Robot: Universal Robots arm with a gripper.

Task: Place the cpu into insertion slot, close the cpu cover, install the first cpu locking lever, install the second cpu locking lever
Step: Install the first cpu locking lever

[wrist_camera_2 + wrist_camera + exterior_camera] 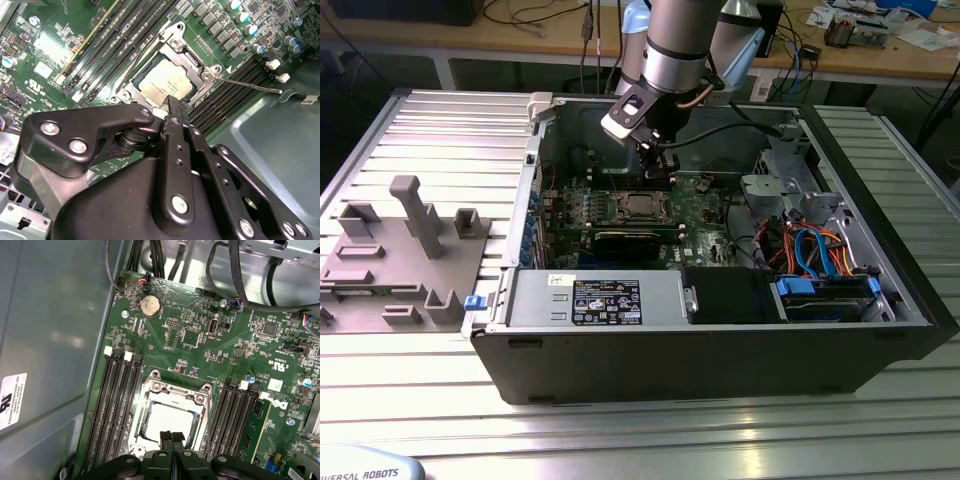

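My end effector (171,436) is pressed together, gripping nothing, just above the cpu (165,82), which sits in its socket under the lowered cpu cover (192,59). The lever (250,86) beside me looks unlatched. It wants steady downward pressure, then tucking under its hook.

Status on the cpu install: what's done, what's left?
Done: the cpu sits in the socket, and the cpu cover lies flat around it. In hand: nothing; the gripper is shut and empty, its tip just over the socket's edge. Left: one locking lever sticks out loose over the memory slots, so it looks unlatched; the other lever's state I cannot tell.
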